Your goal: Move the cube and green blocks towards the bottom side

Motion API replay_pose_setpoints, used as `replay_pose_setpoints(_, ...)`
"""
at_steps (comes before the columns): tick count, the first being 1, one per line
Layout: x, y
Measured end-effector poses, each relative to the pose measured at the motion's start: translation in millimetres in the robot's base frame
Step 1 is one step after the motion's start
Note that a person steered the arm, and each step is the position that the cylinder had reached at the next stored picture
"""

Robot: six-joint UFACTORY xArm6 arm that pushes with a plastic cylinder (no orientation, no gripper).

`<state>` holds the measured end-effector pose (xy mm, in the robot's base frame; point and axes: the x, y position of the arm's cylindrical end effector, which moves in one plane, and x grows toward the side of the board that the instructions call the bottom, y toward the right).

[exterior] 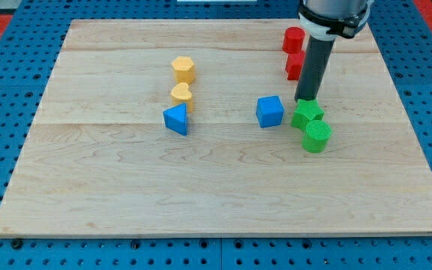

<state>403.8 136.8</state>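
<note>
A blue cube (270, 111) sits on the wooden board (126, 187), right of centre. Just to its right lies a green star-shaped block (307, 114), and a green cylinder (317, 136) touches it at its lower right. My tip (304, 100) is at the top edge of the green star block, touching or nearly touching it, and to the right of the blue cube. The dark rod rises from there toward the view's top.
Two red blocks (293, 39) (295, 66) stand above my tip, partly behind the rod. A yellow hexagonal block (184, 70), a yellow heart-shaped block (181, 96) and a blue triangular block (176, 119) form a column left of centre.
</note>
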Motion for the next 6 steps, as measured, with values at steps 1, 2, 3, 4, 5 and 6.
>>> replay_pose_setpoints(1,-17,-20)
replay_pose_setpoints(2,-17,-60)
replay_pose_setpoints(3,9,-69)
replay_pose_setpoints(4,37,-58)
replay_pose_setpoints(5,20,-83)
replay_pose_setpoints(6,-17,-127)
